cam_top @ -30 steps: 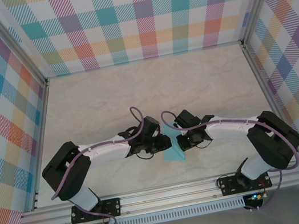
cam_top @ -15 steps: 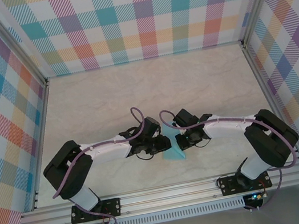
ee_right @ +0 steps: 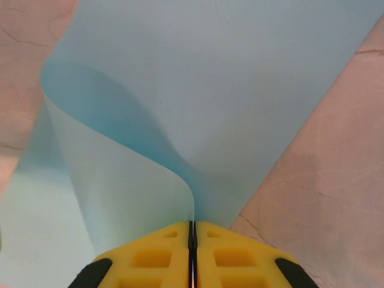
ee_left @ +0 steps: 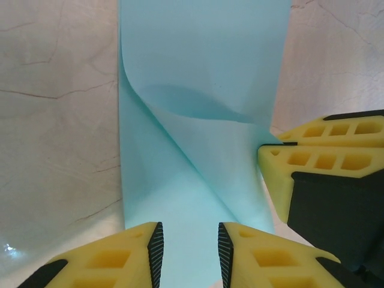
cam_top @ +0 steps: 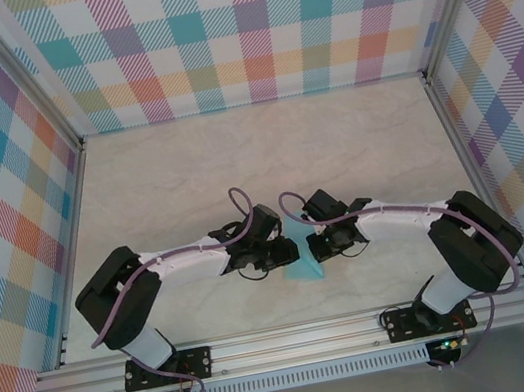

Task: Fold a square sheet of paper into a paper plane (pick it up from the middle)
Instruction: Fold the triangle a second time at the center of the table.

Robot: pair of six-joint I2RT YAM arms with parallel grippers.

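The square sheet of paper is light blue and lies on the marble table between both grippers, partly folded, with one flap curling up off the rest. My right gripper is shut on the edge of the lifted flap of the sheet, its yellow pads pressed together. My left gripper hovers over the sheet with its jaws apart and nothing pinched between them. The right gripper's yellow fingers sit at the sheet's right edge in the left wrist view. From above, the left gripper and the right gripper almost meet.
The pale marble table stretches back to plaid walls on three sides. An aluminium rail with both arm bases runs along the near edge. Purple cables loop above both wrists.
The right arm has edged slightly to the left with the flap held. The left gripper has stayed in place with the same gap between its jaws.
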